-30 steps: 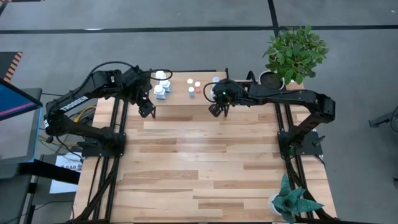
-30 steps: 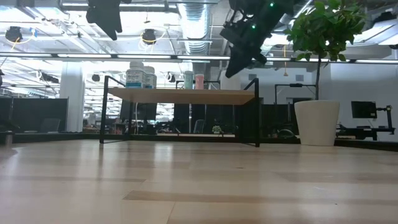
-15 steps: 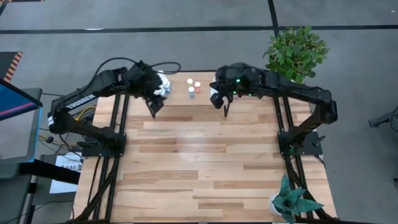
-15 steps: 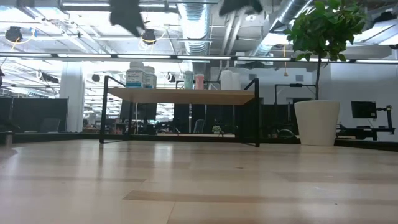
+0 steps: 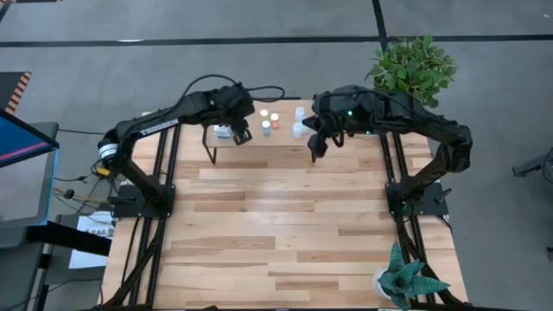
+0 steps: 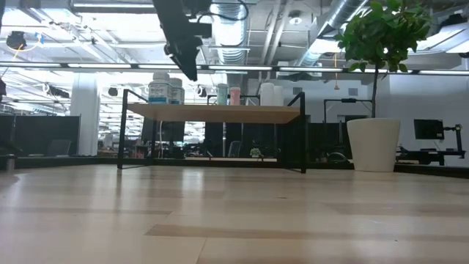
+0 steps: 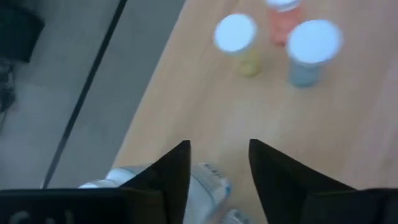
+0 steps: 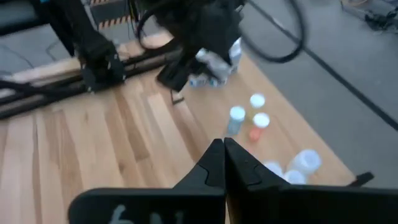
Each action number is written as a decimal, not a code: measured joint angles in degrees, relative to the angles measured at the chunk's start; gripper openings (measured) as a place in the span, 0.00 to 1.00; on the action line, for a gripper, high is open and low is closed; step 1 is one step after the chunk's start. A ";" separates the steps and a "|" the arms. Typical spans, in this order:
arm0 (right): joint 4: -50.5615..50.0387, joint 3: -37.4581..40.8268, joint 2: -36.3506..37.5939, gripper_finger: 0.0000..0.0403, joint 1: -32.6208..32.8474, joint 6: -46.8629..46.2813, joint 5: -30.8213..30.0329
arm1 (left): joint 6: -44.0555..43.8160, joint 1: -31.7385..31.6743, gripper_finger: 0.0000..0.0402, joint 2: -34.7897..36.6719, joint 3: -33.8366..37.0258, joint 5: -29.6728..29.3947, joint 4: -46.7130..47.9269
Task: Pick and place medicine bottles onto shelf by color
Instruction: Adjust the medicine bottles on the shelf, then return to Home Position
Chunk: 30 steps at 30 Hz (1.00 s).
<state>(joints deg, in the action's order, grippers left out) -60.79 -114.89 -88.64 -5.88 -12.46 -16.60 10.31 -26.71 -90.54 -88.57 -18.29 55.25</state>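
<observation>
Left arm (image 5: pixel 147 130): reaching in from the table's left side toward the far edge, over the left part of the shelf.

Left gripper (image 5: pixel 241 131): hanging above the shelf top, just beside the cluster of white bottles. In the left wrist view its two dark fingers (image 7: pixel 171 174) are standing apart with bare wood showing in the gap, holding nothing. In the low view it (image 6: pixel 187 62) is hanging above the shelf's left half, clear of the bottles below.

Shelf (image 5: pixel 281 138): standing at the far edge of the table between the two arms, light-wood top on thin black legs (image 6: pixel 122 128).

White bottles (image 5: pixel 223 130): sitting grouped at the shelf's left end, partly covered by the left gripper; the low view is showing them (image 6: pixel 165 88) upright with labels.

Small capped bottles (image 5: pixel 270 120): standing upright near the middle of the shelf top, white-capped and orange-red. The left wrist view is showing three of them (image 7: pixel 314 50) ahead of the fingers, one yellowish, one orange-red, one pale blue.

Pale bottles (image 5: pixel 298 122): standing at the shelf's right end, just beside the right gripper.

Right gripper (image 5: pixel 314 145): hanging over the shelf's right front corner. In the right wrist view its fingers (image 8: pixel 214 163) are pressing together, with nothing between them.

Right arm (image 5: pixel 406 117): reaching in from the table's right side.

Potted plant (image 5: pixel 409 71): standing at the table's far right corner, in a white pot (image 6: pixel 373 143).
</observation>
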 joint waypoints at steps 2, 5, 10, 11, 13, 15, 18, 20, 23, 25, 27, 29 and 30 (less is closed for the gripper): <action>-1.92 0.00 -0.02 0.02 0.69 -0.81 0.00 | -0.01 -0.55 0.34 -1.53 -1.39 -1.17 1.30; -3.35 -0.02 -0.56 0.02 1.57 -1.68 -0.02 | -0.16 -0.99 0.29 -2.91 -3.24 -1.87 4.03; -3.96 -0.02 -0.55 0.02 2.19 -2.53 -0.03 | -1.96 -0.97 0.24 -3.15 -3.87 -3.17 6.36; -3.91 -0.02 -0.55 0.02 2.19 -2.53 -0.02 | -2.00 -0.97 0.24 -3.15 -3.89 -3.78 6.99; -3.96 -0.02 -0.59 0.02 2.17 -2.53 -0.02 | -2.06 -0.97 0.23 -3.11 -3.89 -5.73 8.02; -3.96 -0.02 -0.59 0.02 2.15 -2.53 -0.04 | -2.10 -1.00 0.23 -3.11 -3.89 -7.41 9.09; -3.96 -0.02 -0.57 0.02 2.15 -2.55 -0.04 | -2.93 -1.00 0.23 -3.09 -3.89 -9.02 10.06; -3.93 -0.02 -0.57 0.02 2.13 -2.55 -0.02 | -3.05 -1.00 0.23 -3.06 -3.89 -9.02 10.18; -3.94 -0.02 -0.57 0.02 2.15 -2.59 -0.04 | -3.05 -0.97 0.23 -3.06 -3.89 -8.96 9.88; -3.93 -0.02 -0.57 0.02 2.15 -2.59 -0.04 | -3.05 -0.59 0.23 -3.06 -4.45 -8.18 9.67; -3.93 -0.02 -0.57 0.02 2.15 -2.61 -0.04 | -3.06 0.05 0.23 -3.06 -6.42 -7.30 9.93; -3.93 -0.02 -0.57 0.02 2.15 -2.64 -0.04 | -3.12 0.79 0.23 -3.06 -9.49 -7.03 11.70; -3.93 -0.01 -0.57 0.02 2.17 -2.61 -0.03 | -3.46 1.12 0.23 -3.05 -11.34 -6.95 13.75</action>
<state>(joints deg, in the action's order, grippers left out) -64.73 -114.90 -89.21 -3.71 -15.06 -16.63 6.86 -25.59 -93.59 -99.91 -25.24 69.00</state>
